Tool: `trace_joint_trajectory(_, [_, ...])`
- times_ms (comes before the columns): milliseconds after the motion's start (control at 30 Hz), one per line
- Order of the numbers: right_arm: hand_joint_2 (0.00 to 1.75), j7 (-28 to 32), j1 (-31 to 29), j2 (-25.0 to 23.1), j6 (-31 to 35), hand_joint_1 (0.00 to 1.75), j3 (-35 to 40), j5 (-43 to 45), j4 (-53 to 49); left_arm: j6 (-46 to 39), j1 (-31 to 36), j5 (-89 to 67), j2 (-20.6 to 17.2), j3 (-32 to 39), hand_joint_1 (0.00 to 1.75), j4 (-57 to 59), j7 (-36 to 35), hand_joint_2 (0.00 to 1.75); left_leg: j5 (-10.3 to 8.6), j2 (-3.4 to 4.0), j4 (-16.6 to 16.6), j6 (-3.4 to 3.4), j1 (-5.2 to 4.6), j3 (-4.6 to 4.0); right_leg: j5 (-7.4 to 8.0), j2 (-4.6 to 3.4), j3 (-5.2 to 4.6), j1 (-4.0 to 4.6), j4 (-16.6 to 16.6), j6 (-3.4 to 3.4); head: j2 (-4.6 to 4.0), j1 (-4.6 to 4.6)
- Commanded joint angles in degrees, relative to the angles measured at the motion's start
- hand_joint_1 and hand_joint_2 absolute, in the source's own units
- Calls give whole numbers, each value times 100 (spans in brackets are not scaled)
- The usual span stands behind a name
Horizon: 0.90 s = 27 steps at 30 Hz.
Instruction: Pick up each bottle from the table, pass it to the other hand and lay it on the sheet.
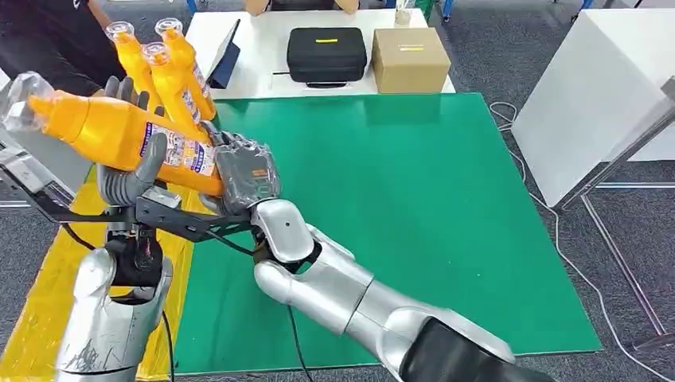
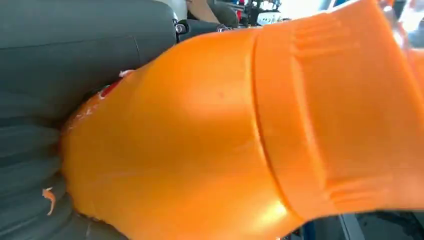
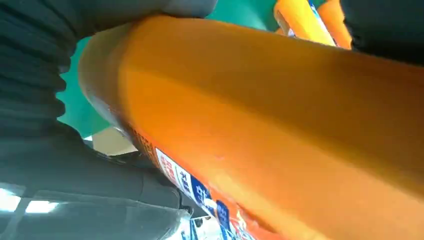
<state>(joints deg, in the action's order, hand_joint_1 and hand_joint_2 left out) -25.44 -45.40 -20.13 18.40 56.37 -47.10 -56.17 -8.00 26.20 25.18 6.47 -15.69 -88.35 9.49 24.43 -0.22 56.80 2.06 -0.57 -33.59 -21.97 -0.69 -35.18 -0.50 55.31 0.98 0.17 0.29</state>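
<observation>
Two hands meet on one orange bottle [image 1: 119,131] at the near left of the scene, held above the table's left edge, its base toward the right hand and its clear cap [image 1: 22,97] up and to the far left. We note the left hand [image 1: 131,171] with its thumb wrapped over the label and its fingers behind the body; the left wrist view confirms the bottle's shoulder pressed close against its grey cover. We note the right hand [image 1: 245,177] at the base end; the right wrist view shows the body lying tight against that hand's cover, so we judge both hands to be holding it, mid-handover. Risk one: if the right hand lets go before the left grip is secure, the smooth, heavy-looking bottle may slide out base first. Risk two: if both hold on while the arms part, it may twist and slip. Below, the yellow sheet [image 1: 48,294] lies along the left of the green table [image 1: 414,223]. Farther off, three more orange bottles [image 1: 167,76] stand close behind the held one; a careless swing could topple them.
</observation>
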Motion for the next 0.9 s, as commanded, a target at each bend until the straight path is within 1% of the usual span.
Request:
trace_joint_trajectory(33, [175,178,108,13,-486,175,1267,62,164,39,645,-6,13,-92,0,450,-151,175,12,-16,-1,-19,9,26,-16,23,33,9,-4,-6,0,0])
trace_joint_trajectory(67, [175,200,118,13,-520,175,1248,64,194,63,618,62,12,-37,31,428,-145,175,7,-15,-3,-15,10,19,-11,20,27,10,-7,-5,0,2])
trace_joint_trajectory(100, [175,205,126,13,-542,175,1215,74,222,91,589,81,1,-18,175,398,-110,175,12,-17,-4,-20,11,31,-17,25,38,11,-6,-7,2,0])
trace_joint_trajectory(233, [175,250,136,13,-521,175,1132,61,290,103,552,91,-1,-9,175,365,-101,175,5,-13,-4,-13,9,16,-8,19,22,9,-7,-4,0,-2])
trace_joint_trajectory(367, [175,261,148,13,-551,175,1049,62,328,111,549,93,4,-30,175,365,-94,175,15,-19,-1,-21,13,35,-20,29,45,13,-6,-6,0,0])
trace_joint_trajectory(433, [175,289,150,13,-563,175,957,49,417,140,538,109,-3,-48,175,385,-76,175,4,-15,-3,-12,8,13,-8,20,21,8,-7,-3,0,0])
trace_joint_trajectory(467, [175,305,149,13,-558,175,925,20,462,151,534,118,-3,-53,175,399,-63,175,10,-20,-3,-18,11,27,-15,27,37,11,-8,-5,0,0])
trace_joint_trajectory(500, [175,322,154,13,-567,175,882,14,506,162,533,129,-3,-59,175,410,-50,175,4,-20,-4,-13,8,16,-10,25,25,8,-7,-4,0,0])
trace_joint_trajectory(600, [175,363,170,13,-564,175,794,-17,564,170,528,143,-17,-64,175,405,-34,175,9,-27,-4,-19,11,27,-17,35,39,11,-9,-6,0,0])
trace_joint_trajectory(633, [175,363,170,13,-564,175,794,-17,564,170,528,143,-17,-64,175,405,-34,175,5,-20,-4,-14,9,17,-10,26,26,9,-8,-5,0,0])
trace_joint_trajectory(667, [175,363,170,13,-564,175,794,-17,564,170,528,143,-17,-64,175,405,-34,175,12,-25,-4,-21,13,33,-19,33,44,13,-9,-7,0,0])
trace_joint_trajectory(700, [175,363,168,13,-579,175,772,-23,572,169,521,148,-25,-54,175,385,-29,175,4,-17,-3,-12,8,14,-8,22,21,8,-7,-4,0,0])
trace_joint_trajectory(733, [175,351,181,13,-589,175,708,-31,575,168,515,153,-32,-50,175,373,-26,175,11,-25,-3,-20,13,29,-18,33,41,13,-9,-7,0,0])
trace_joint_trajectory(767, [175,345,175,13,-572,175,655,-59,603,163,507,162,-42,-36,175,364,-21,175,5,-20,-3,-13,9,15,-10,25,23,9,-7,-5,0,-2])
trace_joint_trajectory(800, [175,343,182,13,-569,175,546,-85,672,157,495,170,-61,-18,175,351,-16,175,11,-26,-2,-20,12,30,-18,34,40,12,-7,-7,0,0])
trace_joint_trajectory(833, [175,373,187,13,-551,175,436,-154,754,155,464,176,-76,2,175,337,-9,175,6,-22,-3,-16,11,20,-12,29,29,11,-7,-5,0,-2])
trace_joint_trajectory(867, [175,472,258,13,-550,175,223,-319,802,166,415,194,-83,36,175,306,17,175,11,-26,-2,-21,12,31,-18,34,41,13,-7,-7,0,0])
trace_joint_trajectory(900, [175,578,369,32,-563,175,-42,-503,809,194,340,198,-90,63,175,272,42,175,7,-21,-5,-16,9,24,-13,27,32,9,-8,-5,0,0])
